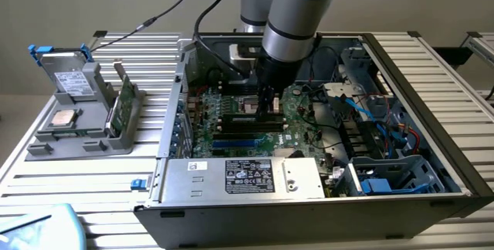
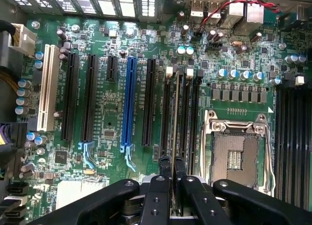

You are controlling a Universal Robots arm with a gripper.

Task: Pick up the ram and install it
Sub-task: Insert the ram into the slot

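Observation:
My gripper (image 1: 269, 106) reaches down into the open computer case, just above the green motherboard (image 1: 297, 120). In the wrist view my gripper (image 2: 172, 160) is shut on the ram (image 2: 175, 118). I see the ram edge-on as a thin pale strip between the two black fingers (image 2: 164, 167). It runs lengthwise over the row of long black memory slots (image 2: 193, 113) beside the square silver socket (image 2: 235, 157). Whether its lower edge touches a slot I cannot tell.
A silver power supply (image 1: 243, 177) fills the case's front. Blue and red cables (image 1: 371, 111) lie toward the exterior view's right. A grey holder (image 1: 77, 137) outside the case, toward that view's left, carries a drive (image 1: 71, 79) and an upright green board (image 1: 124, 106). Blue (image 2: 129, 103) and white (image 2: 47, 93) card slots lie to one side of the memory slots.

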